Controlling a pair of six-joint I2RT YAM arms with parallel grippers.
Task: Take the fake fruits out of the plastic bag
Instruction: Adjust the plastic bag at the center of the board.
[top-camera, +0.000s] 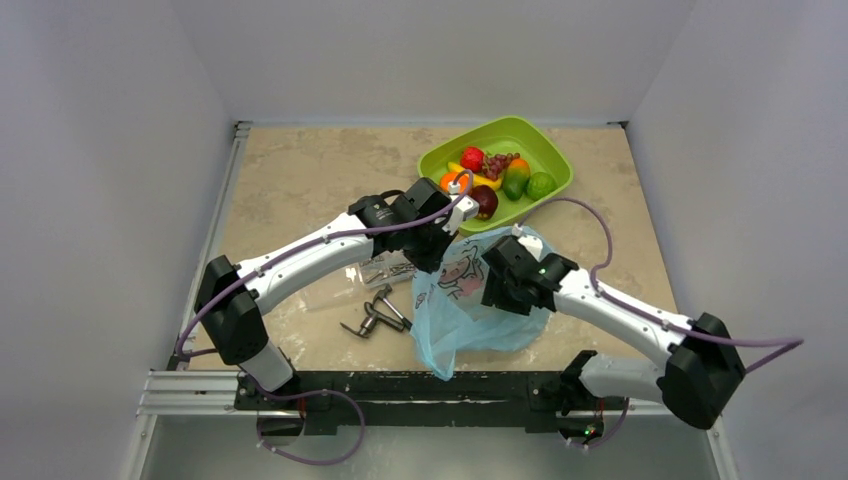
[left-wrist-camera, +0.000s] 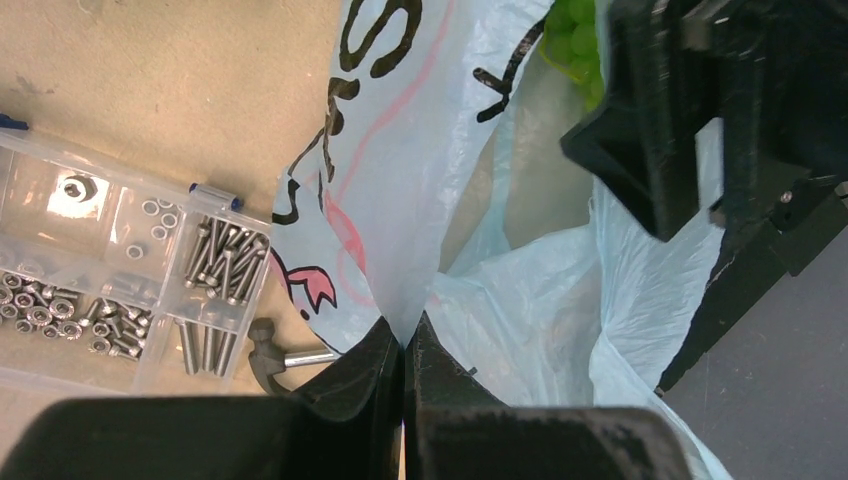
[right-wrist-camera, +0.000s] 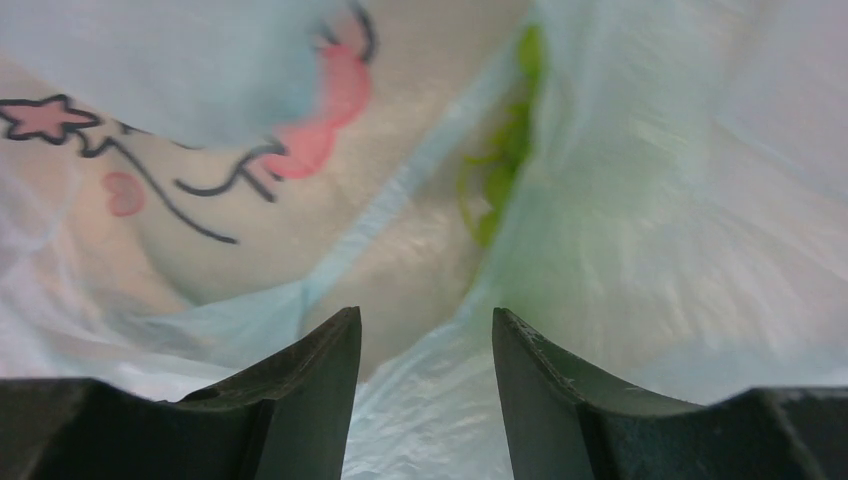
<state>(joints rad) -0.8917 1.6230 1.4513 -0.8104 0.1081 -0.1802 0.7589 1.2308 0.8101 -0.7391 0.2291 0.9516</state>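
The light-blue plastic bag (top-camera: 462, 315) with cartoon print lies at the table's front middle. My left gripper (top-camera: 437, 258) is shut on its upper edge (left-wrist-camera: 400, 300) and holds it up. My right gripper (top-camera: 497, 290) is open with its fingers down inside the bag's mouth, film between them (right-wrist-camera: 425, 400). A green grape bunch (left-wrist-camera: 577, 40) shows inside the bag, also seen as a green blur through the film (right-wrist-camera: 505, 150). Several fake fruits, among them a red one (top-camera: 472, 158), a dark plum (top-camera: 485, 200) and a green piece (top-camera: 541, 185), lie in the green bowl (top-camera: 545, 135).
A clear box of screws and nuts (left-wrist-camera: 110, 270) lies left of the bag. Grey metal tools (top-camera: 375, 315) lie on the table beside it, one also in the left wrist view (left-wrist-camera: 275, 362). White walls close in the table on three sides.
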